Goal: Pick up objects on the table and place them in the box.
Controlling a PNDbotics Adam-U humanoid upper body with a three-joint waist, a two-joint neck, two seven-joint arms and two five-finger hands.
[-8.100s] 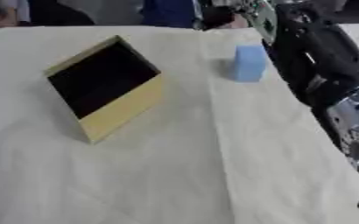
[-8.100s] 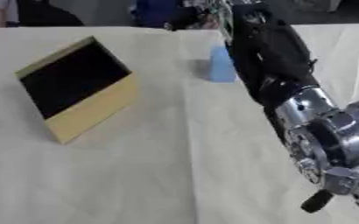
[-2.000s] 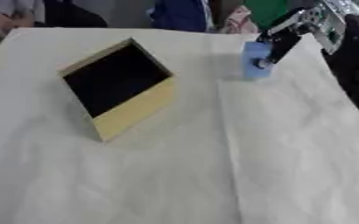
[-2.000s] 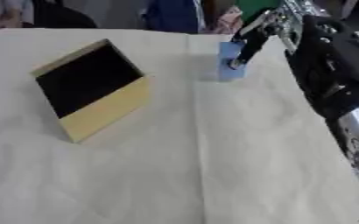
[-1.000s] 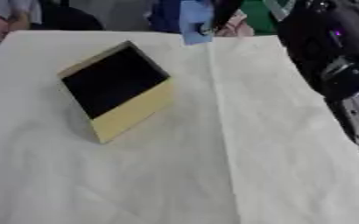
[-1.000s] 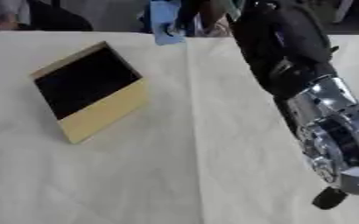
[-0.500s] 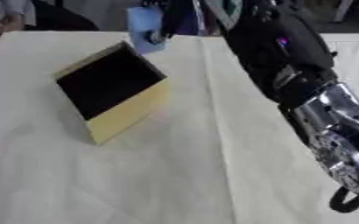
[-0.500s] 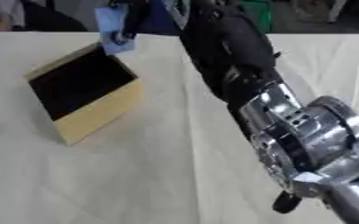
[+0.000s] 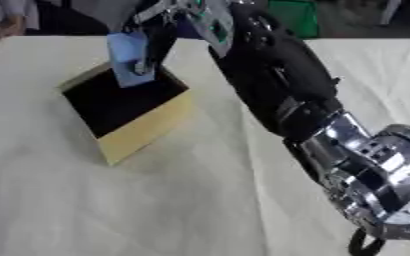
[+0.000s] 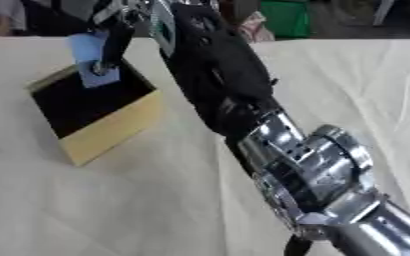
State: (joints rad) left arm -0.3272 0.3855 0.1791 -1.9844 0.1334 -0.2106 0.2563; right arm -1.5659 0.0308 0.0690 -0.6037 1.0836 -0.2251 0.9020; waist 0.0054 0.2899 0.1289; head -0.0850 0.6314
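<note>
Left eye view. The right arm reaches from the lower right of the frame to the upper left. Its right hand has fingers curled round a light blue block, pinching it near the lower edge. The block hangs upright over the far corner of the box, a tan open-topped carton with a dark interior lying askew on the white tablecloth in the left centre of the frame. The step in hand appears to be carrying the block into the box. To do it well, the block should be brought more fully over the dark opening and lowered inside the walls before the fingers part, so that it does not catch the far rim and tip outward. The left hand does not show.

Right eye view. The same grasp appears in the upper left of the frame: the block overlaps the far rim of the box, its lower edge against the dark interior; whether it touches the rim cannot be told.

Change from earlier frames. Two seconds ago the block stood on the cloth in the upper right, well apart from the box, with the hand closing on it. It has since been lifted and carried leftward, reaching the box corner only now.
</note>
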